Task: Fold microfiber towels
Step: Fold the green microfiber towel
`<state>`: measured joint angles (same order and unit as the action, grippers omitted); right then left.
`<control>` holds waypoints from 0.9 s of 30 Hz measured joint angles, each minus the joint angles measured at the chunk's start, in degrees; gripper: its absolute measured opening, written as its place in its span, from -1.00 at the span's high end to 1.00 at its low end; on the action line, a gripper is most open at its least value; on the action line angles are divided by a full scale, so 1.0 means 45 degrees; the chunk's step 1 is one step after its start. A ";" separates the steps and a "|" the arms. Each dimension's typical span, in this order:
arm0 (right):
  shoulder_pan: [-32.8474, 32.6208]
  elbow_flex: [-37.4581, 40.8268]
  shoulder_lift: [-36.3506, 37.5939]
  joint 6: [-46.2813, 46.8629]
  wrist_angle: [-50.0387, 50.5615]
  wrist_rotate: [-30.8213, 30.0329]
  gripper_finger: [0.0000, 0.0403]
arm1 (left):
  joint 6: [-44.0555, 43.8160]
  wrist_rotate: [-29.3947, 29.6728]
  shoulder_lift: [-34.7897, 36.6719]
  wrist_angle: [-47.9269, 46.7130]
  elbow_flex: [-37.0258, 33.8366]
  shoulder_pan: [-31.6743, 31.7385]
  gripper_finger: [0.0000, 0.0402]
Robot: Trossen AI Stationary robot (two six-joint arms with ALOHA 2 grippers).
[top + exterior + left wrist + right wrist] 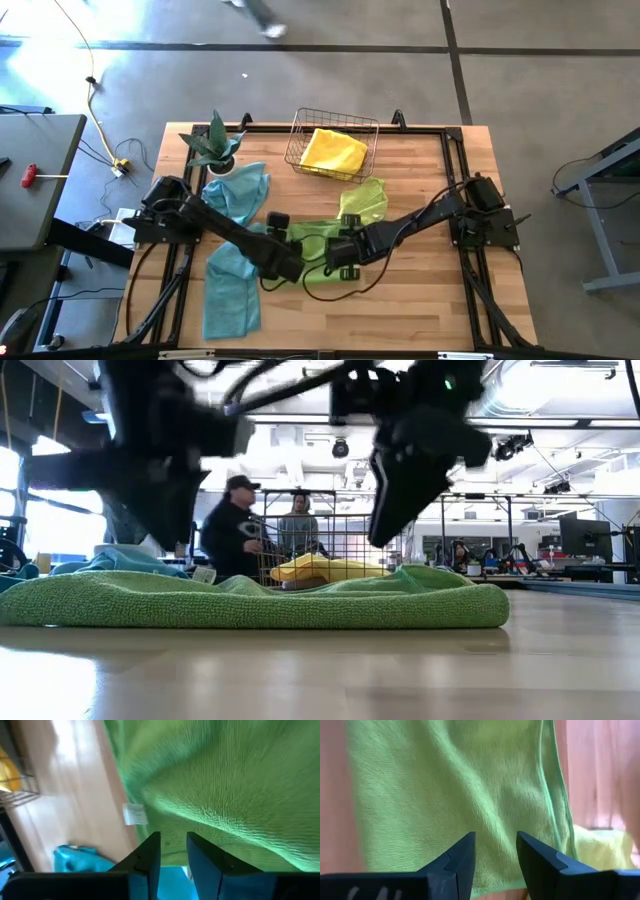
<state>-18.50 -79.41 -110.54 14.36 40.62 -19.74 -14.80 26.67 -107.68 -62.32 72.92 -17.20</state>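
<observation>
Closest to the front edge of the wooden surface (420,290), a teal towel (230,285) lies rumpled on the left side. Just beyond it, near the middle, a green towel (330,262) is spread out low and flat, and both arms meet over it. The left end effector (172,851) hangs just above the cloth with its fingers a little apart and nothing between them. The right end effector (495,851) is right beside it over the same green towel, its fingers spread a bit wider, also gripping nothing. From table height the two dark end effectors sit clear of the green cloth. A lime towel (364,201) lies touching the green one's far side. A second teal towel (240,190) is bunched up farther back on the left, near a spiky potted plant (214,146) at the far left corner. At the far edge stands a wire basket (296,134) with a yellow towel (333,150) in it. Beyond the surface, two people (232,525) stand in the room.
</observation>
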 joint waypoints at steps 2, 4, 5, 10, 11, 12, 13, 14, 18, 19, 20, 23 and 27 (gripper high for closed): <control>-0.0097 0.0639 0.0000 0.0323 -0.0642 -0.0044 0.34 | -0.0005 -0.0041 -0.0028 0.0428 -0.0717 -0.0012 0.61; -0.0165 0.1344 0.0000 0.0754 -0.1557 0.0119 0.34 | -0.0059 -0.0022 -0.0029 0.0719 -0.1303 -0.0012 0.63; -0.0175 0.1645 -0.0003 0.0994 -0.1963 0.0187 0.34 | -0.0020 -0.0009 -0.0029 0.1044 -0.1517 -0.0008 0.65; -0.0175 0.2675 -0.0010 0.1951 -0.3808 0.0464 0.34 | 0.0914 -0.0468 -0.0029 0.1927 -0.2041 0.0106 0.72; -0.0175 0.2831 -0.0010 0.2113 -0.3933 0.0477 0.34 | 0.0981 -0.0633 -0.0029 0.1956 -0.2119 0.0164 0.73; -0.0175 0.2944 -0.0010 0.2270 -0.3981 0.0485 0.34 | 0.1005 -0.0762 -0.0024 0.1913 -0.2250 0.0212 0.74; -0.0175 0.3032 -0.0010 0.2416 -0.3997 0.0506 0.34 | 0.1005 -0.0842 -0.0024 0.1828 -0.2386 0.0266 0.76; -0.0177 0.3105 -0.0010 0.2514 -0.3987 0.0514 0.34 | 0.1000 -0.0848 -0.0024 0.1675 -0.2494 0.0323 0.77; -0.0175 0.3253 0.0015 0.2528 -0.3943 0.0686 0.34 | 0.0770 -0.0728 -0.0019 0.0229 -0.2627 0.0504 0.80; -0.0175 0.3253 0.0015 0.2518 -0.3940 0.0707 0.34 | 0.0659 -0.0610 -0.0019 0.0045 -0.2627 0.0538 0.81; -0.0175 0.3253 0.0015 0.2490 -0.3949 0.0711 0.34 | 0.0560 -0.0554 -0.0019 0.0030 -0.2626 0.0577 0.81; -0.0175 0.3224 0.0015 0.2175 -0.3925 0.0711 0.34 | 0.0432 -0.0489 -0.0019 -0.0052 -0.2418 0.0582 0.83; -0.0175 0.3236 0.0180 0.1812 -0.3714 0.0754 0.34 | 0.0550 -0.0513 -0.0019 -0.0429 -0.1697 0.0418 0.83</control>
<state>-19.29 -64.85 -109.73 22.51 23.91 -16.34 -12.33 24.36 -107.77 -64.25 65.29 -15.32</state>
